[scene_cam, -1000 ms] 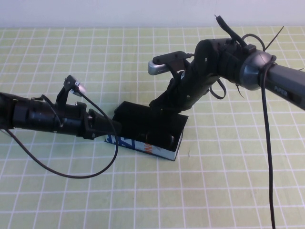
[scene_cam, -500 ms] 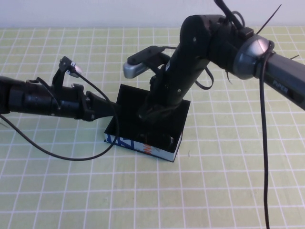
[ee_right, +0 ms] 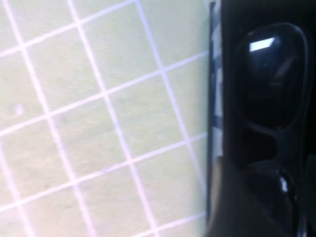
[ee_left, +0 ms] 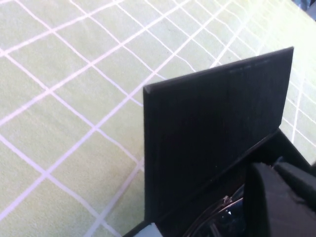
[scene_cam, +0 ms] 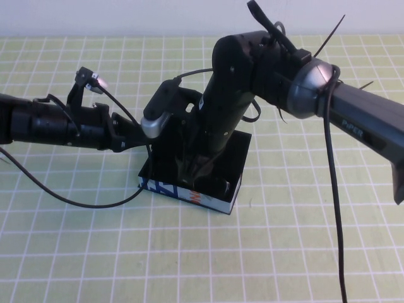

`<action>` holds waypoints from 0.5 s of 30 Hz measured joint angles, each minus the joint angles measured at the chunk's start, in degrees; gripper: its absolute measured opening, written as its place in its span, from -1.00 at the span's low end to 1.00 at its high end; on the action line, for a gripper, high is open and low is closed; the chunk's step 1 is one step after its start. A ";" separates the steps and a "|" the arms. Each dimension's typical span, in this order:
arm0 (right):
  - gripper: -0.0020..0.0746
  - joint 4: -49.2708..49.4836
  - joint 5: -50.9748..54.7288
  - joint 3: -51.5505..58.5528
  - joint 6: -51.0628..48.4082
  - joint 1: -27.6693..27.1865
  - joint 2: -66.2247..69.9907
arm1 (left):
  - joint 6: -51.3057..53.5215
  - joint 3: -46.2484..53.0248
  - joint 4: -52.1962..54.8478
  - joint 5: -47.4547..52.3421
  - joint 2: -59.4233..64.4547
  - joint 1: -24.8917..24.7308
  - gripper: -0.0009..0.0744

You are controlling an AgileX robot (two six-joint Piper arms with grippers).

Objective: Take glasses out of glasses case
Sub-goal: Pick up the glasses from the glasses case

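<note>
The glasses case (scene_cam: 218,189) sits open mid-tabletop (scene_cam: 303,252), glasses (ee_right: 269,89) lying lengthwise inside; right hand (scene_cam: 192,169) reaches in – grip hidden; left hand (scene_cam: 140,134) meets the lid – grip unclear

Place: we take it for a lab test bench
Signs: green grid mat (scene_cam: 76,252), bare pale wall (scene_cam: 126,16), loose cables (scene_cam: 334,208) on the arms
</note>
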 joint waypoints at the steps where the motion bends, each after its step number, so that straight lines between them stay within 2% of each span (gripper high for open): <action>1: -0.21 -0.29 -0.26 0.00 -0.56 0.00 0.11 | 0.00 0.00 0.00 0.00 0.00 0.00 -0.99; 15: -0.15 -2.23 -4.20 -0.09 -2.74 0.00 3.14 | -0.78 -0.09 0.92 -1.38 0.00 0.00 -0.99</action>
